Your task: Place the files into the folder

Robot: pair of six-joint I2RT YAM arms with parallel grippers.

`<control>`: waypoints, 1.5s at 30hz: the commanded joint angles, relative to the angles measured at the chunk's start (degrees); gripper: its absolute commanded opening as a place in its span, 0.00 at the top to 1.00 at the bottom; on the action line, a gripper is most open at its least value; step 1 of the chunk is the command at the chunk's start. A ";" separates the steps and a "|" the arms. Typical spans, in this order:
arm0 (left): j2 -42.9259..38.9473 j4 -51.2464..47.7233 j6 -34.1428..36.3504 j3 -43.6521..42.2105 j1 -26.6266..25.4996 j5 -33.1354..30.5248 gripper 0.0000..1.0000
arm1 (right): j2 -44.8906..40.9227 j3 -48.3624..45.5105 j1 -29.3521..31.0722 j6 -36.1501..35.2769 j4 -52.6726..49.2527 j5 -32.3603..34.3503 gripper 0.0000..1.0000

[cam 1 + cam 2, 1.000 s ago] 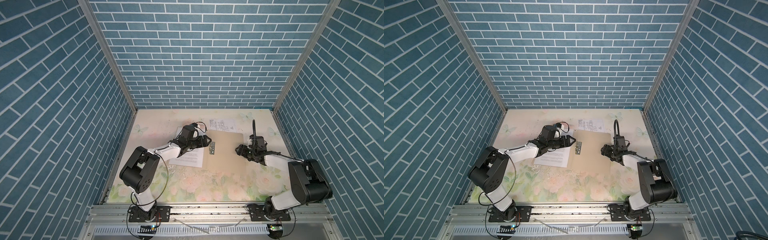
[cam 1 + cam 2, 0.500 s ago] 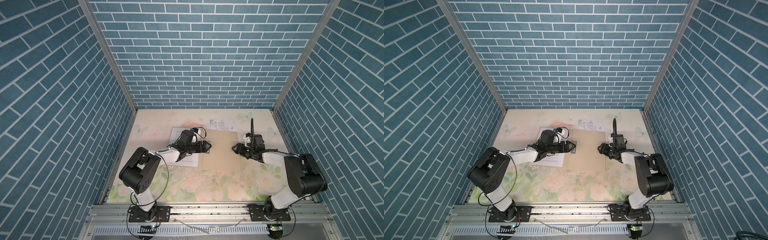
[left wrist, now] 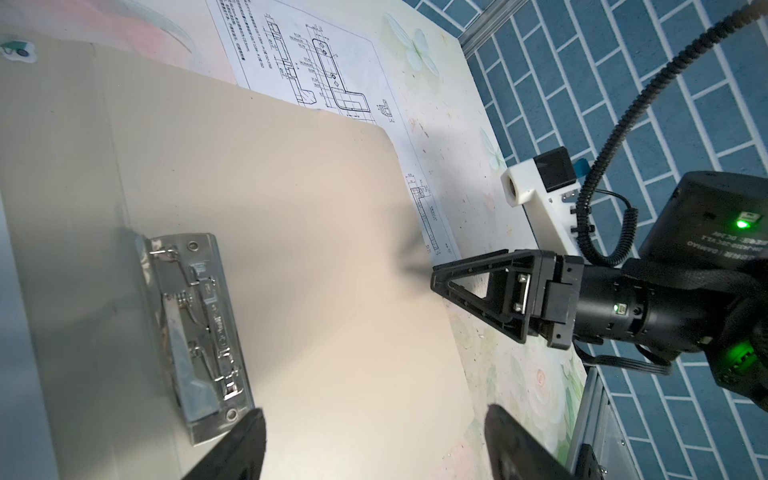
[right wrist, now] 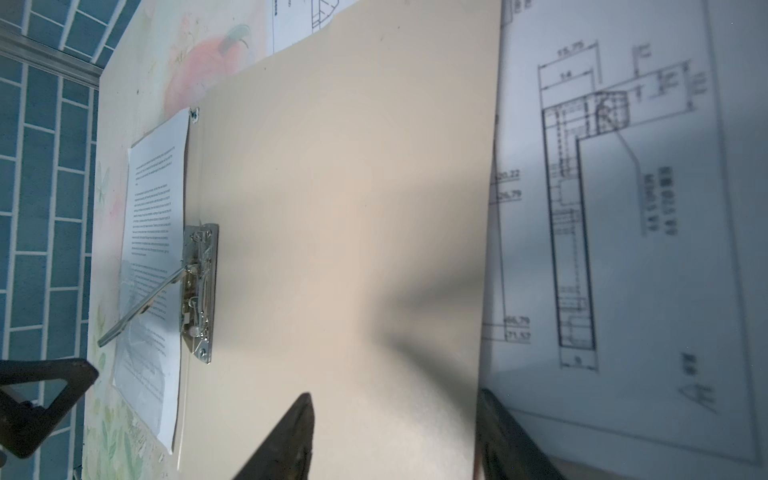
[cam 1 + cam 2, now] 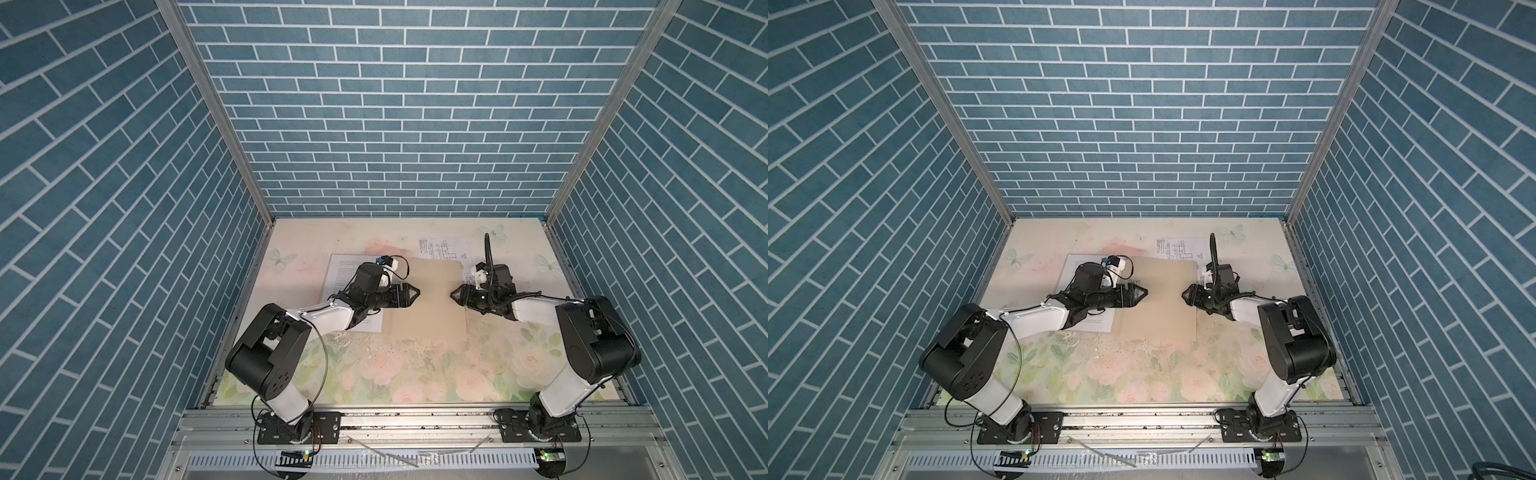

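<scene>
The beige folder [image 5: 430,307] [image 5: 1163,303] lies flat mid-table, and its metal clip [image 3: 195,328] [image 4: 199,291] shows in both wrist views. One of the files, the drawing sheet [image 5: 444,248] [image 5: 1177,248] [image 3: 316,66] [image 4: 623,199], sticks out from under the folder's far and right edges. The other, the text sheet [image 5: 343,270] [image 5: 1073,270] [image 4: 156,232], lies on the open folder's left cover, partly under my left arm. My left gripper [image 5: 417,292] [image 5: 1145,292] [image 3: 376,432] is open over the folder beside the clip. My right gripper [image 5: 453,294] [image 5: 1183,296] [image 4: 395,436] is open at the folder's right edge, with one finger [image 4: 503,436] low by the sheet.
The floral tabletop [image 5: 395,374] is boxed in by blue brick walls [image 5: 395,124] on three sides. An aluminium rail [image 5: 415,415] carrying both arm bases runs along the front. My two grippers point at each other across the folder.
My right gripper has moved left to the folder's right edge and its jaws have narrowed slightly. My left arm has shifted a little over the text sheet, and its gripper now covers the clip in the top views.
</scene>
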 commanded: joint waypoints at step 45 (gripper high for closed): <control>3.58 2.97 0.40 -1.98 9.06 4.24 0.11 | 11.03 15.97 5.83 3.09 -4.22 1.17 0.41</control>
